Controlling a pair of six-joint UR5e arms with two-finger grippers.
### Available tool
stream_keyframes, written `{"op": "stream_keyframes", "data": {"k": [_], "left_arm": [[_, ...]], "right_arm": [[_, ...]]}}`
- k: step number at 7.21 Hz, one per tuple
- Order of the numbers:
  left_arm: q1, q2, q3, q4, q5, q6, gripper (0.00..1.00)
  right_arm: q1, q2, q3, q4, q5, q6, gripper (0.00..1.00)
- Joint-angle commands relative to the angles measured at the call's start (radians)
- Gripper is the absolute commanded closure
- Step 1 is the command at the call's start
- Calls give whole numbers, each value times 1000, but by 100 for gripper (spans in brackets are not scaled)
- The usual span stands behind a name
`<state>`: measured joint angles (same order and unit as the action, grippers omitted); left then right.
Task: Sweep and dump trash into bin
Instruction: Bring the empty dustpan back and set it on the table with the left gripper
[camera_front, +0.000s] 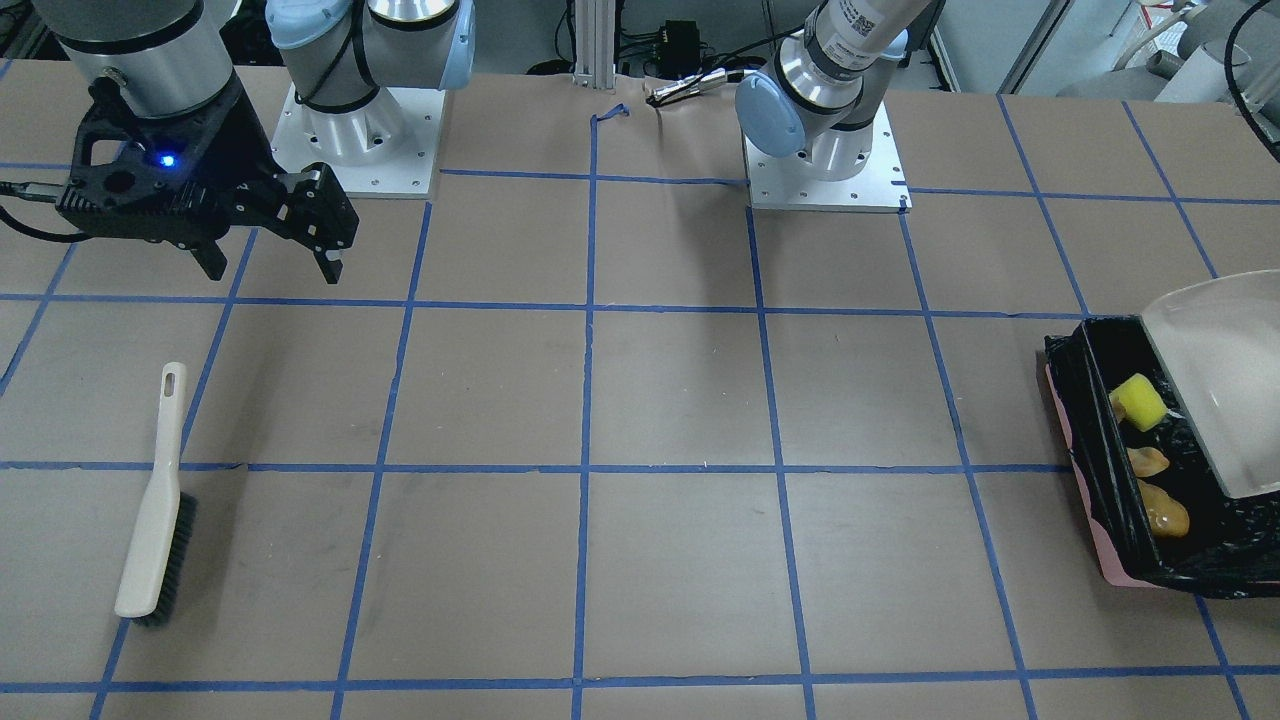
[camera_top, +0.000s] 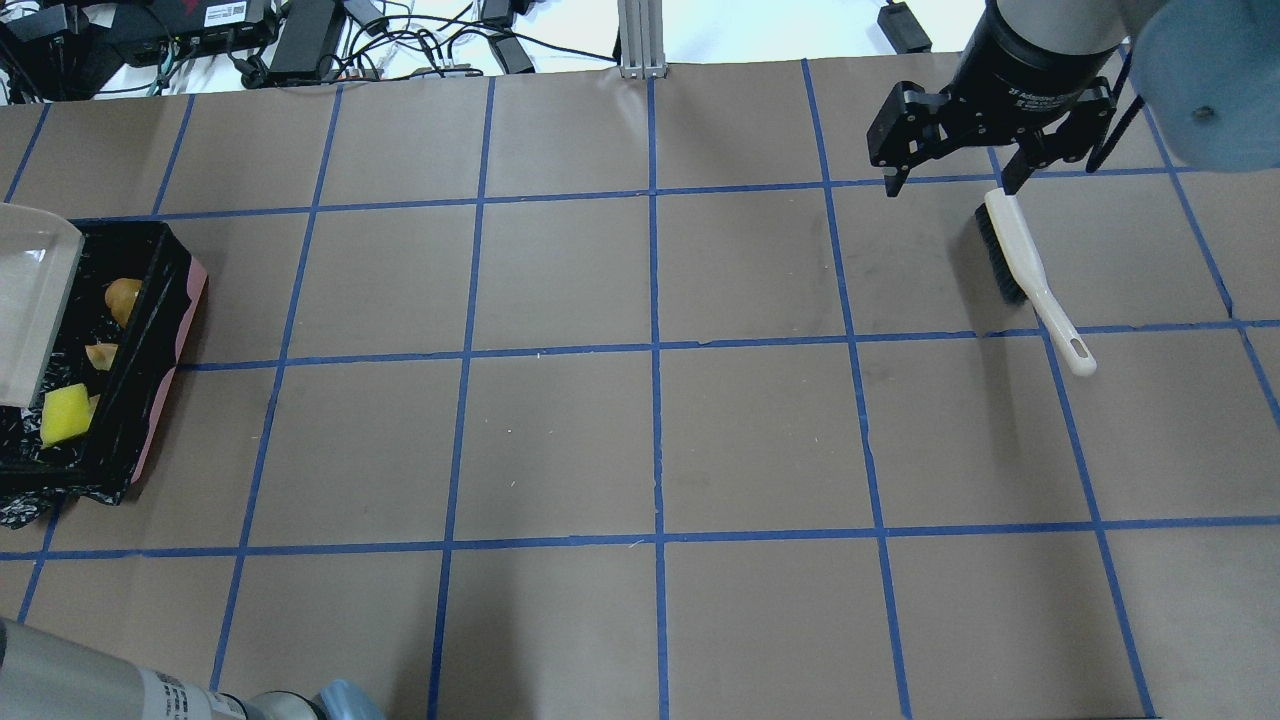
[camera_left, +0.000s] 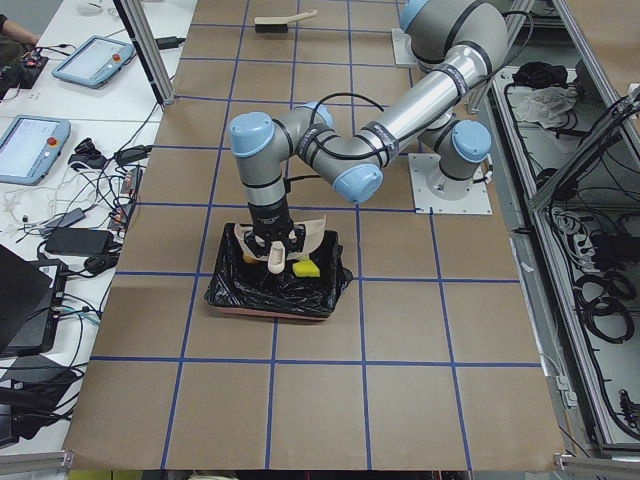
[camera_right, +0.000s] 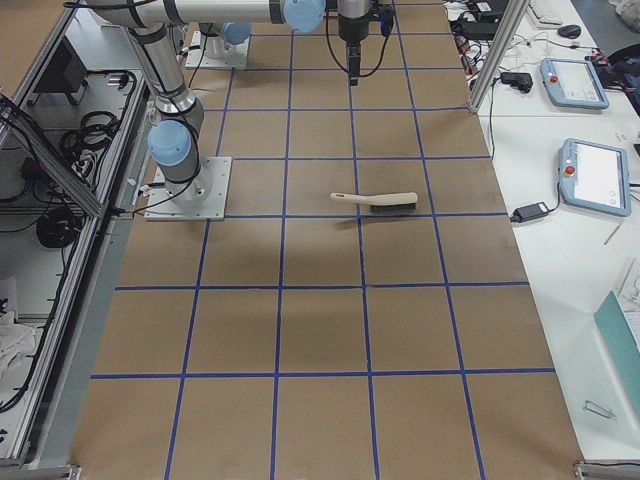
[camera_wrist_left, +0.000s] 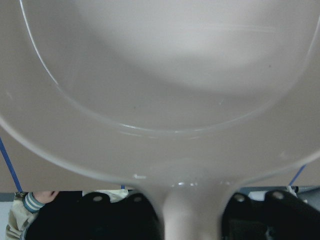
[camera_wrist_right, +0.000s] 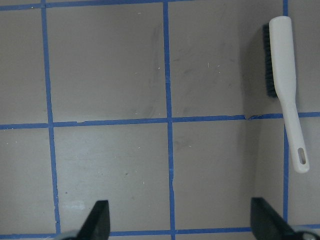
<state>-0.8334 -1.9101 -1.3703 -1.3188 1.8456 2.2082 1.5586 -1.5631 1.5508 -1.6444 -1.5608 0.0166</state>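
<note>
**A:** The trash, where is it now?

**B:** All three pieces lie inside the bin (camera_front: 1095, 440), on its black bag: the yellow sponge (camera_front: 1140, 402), a small tan piece (camera_front: 1148, 461) and a bigger golden piece (camera_front: 1165, 512). The bin stands at the end of the table (camera_front: 680, 400) on the robot's left side.

**A:** And the dustpan?

**B:** The left gripper (camera_wrist_left: 189, 216) pinches the dustpan (camera_front: 1220, 380) by its handle. In the wrist view the handle runs down between the black fingers. The pan hangs over the outer part of the bin, the part far from the middle of the table. I think it is held so in order that its load slides into the bag and not onto the paper. I see no piece on the pan.

**A:** What does the other arm do?

**B:** The right gripper (camera_front: 272, 270) hovers above the table, its fingers spread wide, with nothing between them. The brush (camera_front: 155, 500) lies flat on the table near it, on the robot's right side and well apart from the bin. Nothing touches it. My judgement is that it lies there because there is nothing more to sweep.

**A:** So the job is nearly finished?

**B:** I believe yes. What remains is probably to take the dustpan away and put it down. One risk is that the pan's edge is near the crinkly bag and could catch it.
</note>
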Motion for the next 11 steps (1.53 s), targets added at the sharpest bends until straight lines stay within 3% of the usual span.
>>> {"op": "stream_keyframes", "data": {"k": [1,3,5,7,8,10,11], "left_arm": [[-9,35,25,-170,-170,-15,100],[-147,39,23,-240,-258,-48,100],[-316,33,11,-255,-337,-212,100],[-438,-15,5,-248,-403,-243,100],[-505,-47,2,-209,-391,-251,100],[-524,-159,3,-47,-370,-269,99],[-535,-196,3,-25,-373,-275,98]], "right_arm": [[0,-2,0,0,-5,0,0],[-2,-2,0,0,-8,-1,0],[0,-2,0,0,-8,0,0],[0,-3,0,5,-8,-1,0],[0,-5,0,6,-8,-3,0],[0,-3,0,8,-10,0,0],[-2,-5,0,8,-10,0,0]]}}
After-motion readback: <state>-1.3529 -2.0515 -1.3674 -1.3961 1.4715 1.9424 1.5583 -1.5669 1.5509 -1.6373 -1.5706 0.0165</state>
